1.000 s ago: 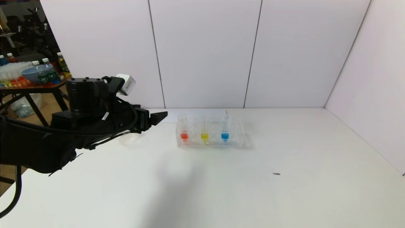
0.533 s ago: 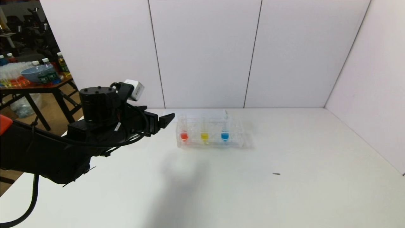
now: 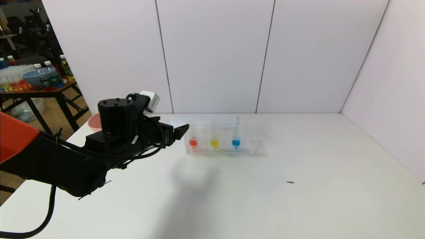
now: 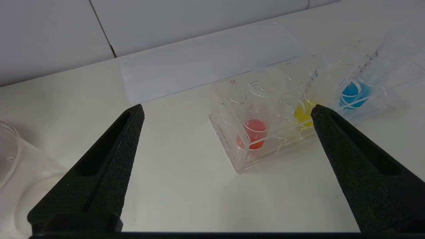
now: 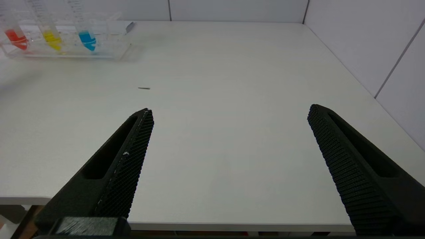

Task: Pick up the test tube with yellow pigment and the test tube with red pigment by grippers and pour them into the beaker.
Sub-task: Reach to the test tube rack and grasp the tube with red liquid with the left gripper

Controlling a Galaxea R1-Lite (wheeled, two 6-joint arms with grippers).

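The test tube with red pigment (image 3: pixel 193 142) and the test tube with yellow pigment (image 3: pixel 214 142) stand upright in a clear rack (image 3: pixel 245 147) at the back middle of the table. My left gripper (image 3: pixel 181 130) is open and empty, hovering just left of the rack's red end. In the left wrist view the open left gripper (image 4: pixel 227 108) frames the red tube (image 4: pixel 255 132), with the yellow tube (image 4: pixel 302 116) by one fingertip. The beaker (image 4: pixel 13 159) shows at that view's edge; my arm hides it in the head view. My right gripper (image 5: pixel 229 109) is open and empty over the table's near edge.
A blue-liquid tube (image 3: pixel 235 142) stands in the same rack, right of the yellow one. A white paper sheet (image 3: pixel 202 119) lies behind the rack. A pink bowl (image 3: pixel 94 122) sits at the back left behind my arm. A small dark speck (image 3: pixel 290 182) lies on the table.
My left arm has moved right and lower toward the rack's red end, jaws still open. It now covers the beaker and uncovers the pink bowl. The tubes have not moved.
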